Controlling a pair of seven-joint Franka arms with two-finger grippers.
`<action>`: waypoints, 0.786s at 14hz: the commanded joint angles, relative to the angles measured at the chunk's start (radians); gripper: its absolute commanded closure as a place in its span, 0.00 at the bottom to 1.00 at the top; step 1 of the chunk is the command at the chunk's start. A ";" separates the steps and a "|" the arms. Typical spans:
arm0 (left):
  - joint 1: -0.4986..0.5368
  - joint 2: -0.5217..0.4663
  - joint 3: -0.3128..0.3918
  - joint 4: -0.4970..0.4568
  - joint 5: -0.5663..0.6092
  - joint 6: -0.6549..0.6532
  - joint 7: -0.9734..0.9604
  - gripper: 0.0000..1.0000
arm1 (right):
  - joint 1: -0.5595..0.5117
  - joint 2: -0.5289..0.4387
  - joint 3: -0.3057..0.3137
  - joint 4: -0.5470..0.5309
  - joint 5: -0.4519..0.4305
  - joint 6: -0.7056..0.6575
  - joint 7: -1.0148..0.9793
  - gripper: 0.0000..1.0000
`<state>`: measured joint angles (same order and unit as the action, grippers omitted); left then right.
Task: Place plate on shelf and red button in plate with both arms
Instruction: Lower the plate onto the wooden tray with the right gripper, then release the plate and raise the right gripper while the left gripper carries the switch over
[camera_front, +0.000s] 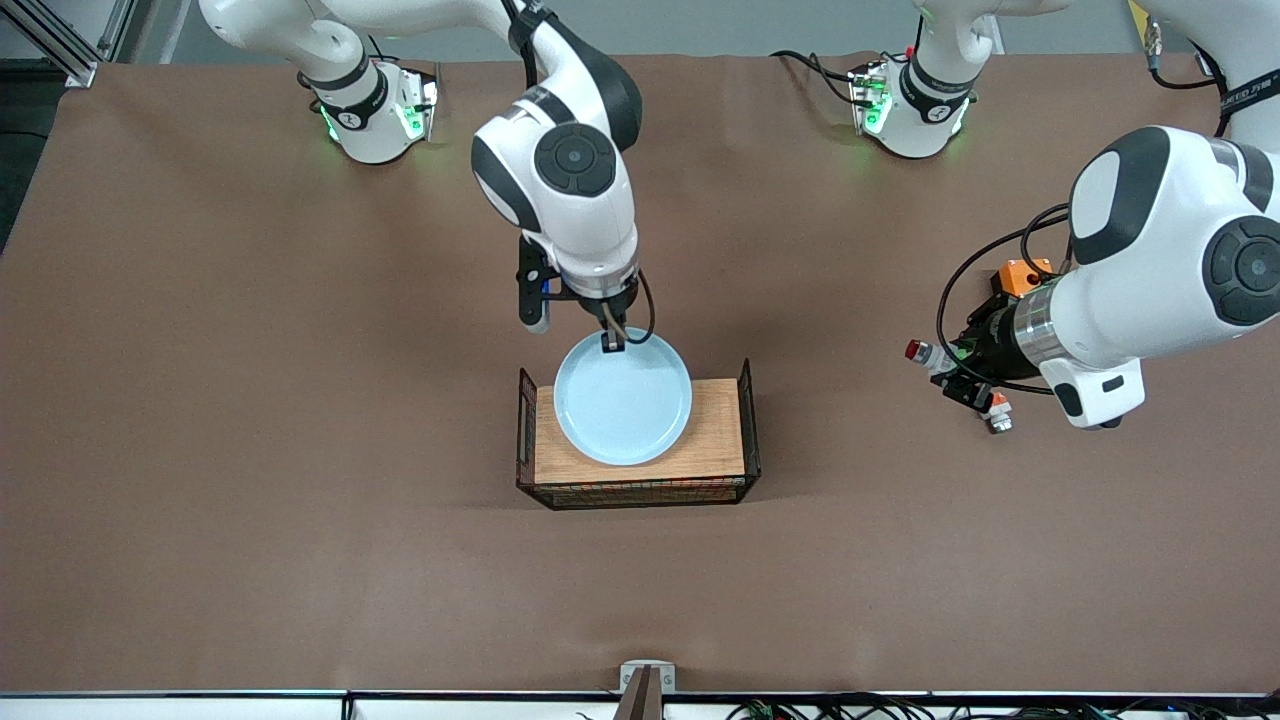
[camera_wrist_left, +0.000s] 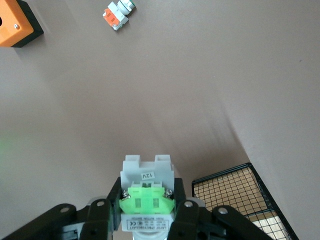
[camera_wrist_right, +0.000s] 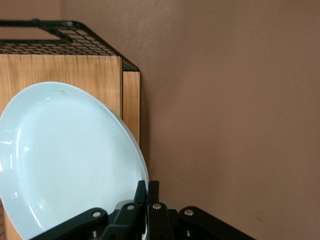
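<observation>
The right wrist view shows the right gripper (camera_wrist_right: 146, 200) with its jaws clenched on the raised rim of the plate (camera_wrist_right: 65, 160), the pale blue dish running outward from the jaws over the wooden tray (camera_wrist_right: 60, 70) with its black wire-mesh sides. In the front view the same grip is seen at the plate's rim on the edge toward the robots' bases (camera_front: 612, 342), and the plate (camera_front: 622, 398) lies over the middle of the tray (camera_front: 715, 440), apparently tilted or not yet fully seated; whether its lower edge touches the wood cannot be told. The left wrist view shows the left gripper (camera_wrist_left: 145, 212) with its jaws closed on the red button (camera_wrist_left: 146, 192), the green patch facing the camera and the white body projecting forward from the jaws. In the front view the button (camera_front: 925, 354) is held up in the air over bare table near the left arm's end, its long axis pointing red tip first toward the tray, which lies well apart from it. The tray is therefore judged to lie ahead of the button along that axis, so a carry toward the plate seems called for. A similar white piece with an orange block (camera_wrist_left: 116, 15) and an orange box (camera_wrist_left: 14, 22) rest on the table near the left gripper.
</observation>
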<state>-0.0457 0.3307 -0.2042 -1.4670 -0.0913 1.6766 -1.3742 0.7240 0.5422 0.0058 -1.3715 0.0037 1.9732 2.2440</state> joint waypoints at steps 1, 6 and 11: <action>0.001 0.007 -0.003 0.019 -0.004 -0.003 0.012 1.00 | -0.024 0.041 0.011 0.037 -0.024 0.025 0.019 1.00; 0.000 0.007 -0.003 0.019 -0.004 -0.003 0.012 1.00 | -0.017 0.078 0.011 0.037 -0.024 0.064 0.020 0.98; -0.014 -0.005 -0.014 0.045 -0.022 -0.005 -0.057 1.00 | -0.008 0.079 0.013 0.037 -0.027 0.056 0.017 0.25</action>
<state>-0.0501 0.3307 -0.2066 -1.4566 -0.0936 1.6775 -1.3838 0.7170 0.6037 0.0114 -1.3700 0.0024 2.0394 2.2443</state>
